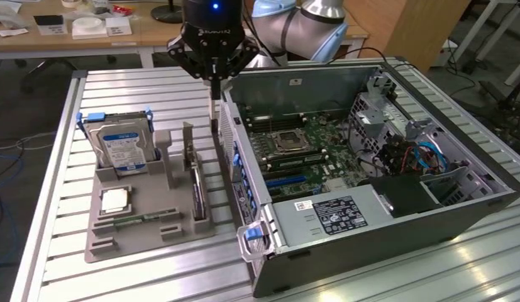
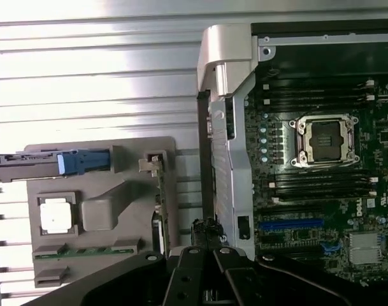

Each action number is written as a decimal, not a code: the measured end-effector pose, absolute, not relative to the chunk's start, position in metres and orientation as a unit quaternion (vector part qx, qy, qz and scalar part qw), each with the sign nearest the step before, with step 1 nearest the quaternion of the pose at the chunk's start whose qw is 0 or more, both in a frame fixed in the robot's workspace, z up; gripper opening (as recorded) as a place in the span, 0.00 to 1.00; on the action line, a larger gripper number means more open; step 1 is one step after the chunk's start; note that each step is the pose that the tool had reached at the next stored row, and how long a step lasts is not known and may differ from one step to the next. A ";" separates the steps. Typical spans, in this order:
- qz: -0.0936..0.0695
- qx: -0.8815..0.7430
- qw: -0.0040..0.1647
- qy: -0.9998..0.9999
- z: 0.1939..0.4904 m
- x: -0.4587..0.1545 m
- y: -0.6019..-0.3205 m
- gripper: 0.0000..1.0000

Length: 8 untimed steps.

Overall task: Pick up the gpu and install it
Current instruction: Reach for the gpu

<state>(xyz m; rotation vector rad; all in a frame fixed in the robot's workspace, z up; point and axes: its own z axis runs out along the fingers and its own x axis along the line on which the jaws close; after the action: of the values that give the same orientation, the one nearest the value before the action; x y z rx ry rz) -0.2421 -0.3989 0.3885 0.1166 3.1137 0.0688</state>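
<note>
Standing on edge in the grey tray [image 1: 104,248], lower left of the exterior view, the gpu [image 1: 197,189] occupies the slot nearest the open computer case [image 1: 369,233]. Farther back, upper centre, the gripper [image 1: 214,94] hangs closed and empty, by the case's tray-side wall.

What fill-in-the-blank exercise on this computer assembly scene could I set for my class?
1. The gripper is ___ on nothing.
2. The gpu stands ___ the grey holder.
3. The hard drive standing in the holder carries a ___ label.
Missing words: shut; in; blue.
</note>
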 end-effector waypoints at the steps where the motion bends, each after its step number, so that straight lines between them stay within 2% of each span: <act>1: 0.022 0.037 0.012 0.999 0.388 -0.245 -0.399 0.11; 8: 0.022 0.037 0.012 0.999 0.388 -0.257 -0.399 0.11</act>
<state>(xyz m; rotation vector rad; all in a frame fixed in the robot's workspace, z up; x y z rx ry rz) -0.2568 -0.3988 0.3876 0.1166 3.1137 0.0690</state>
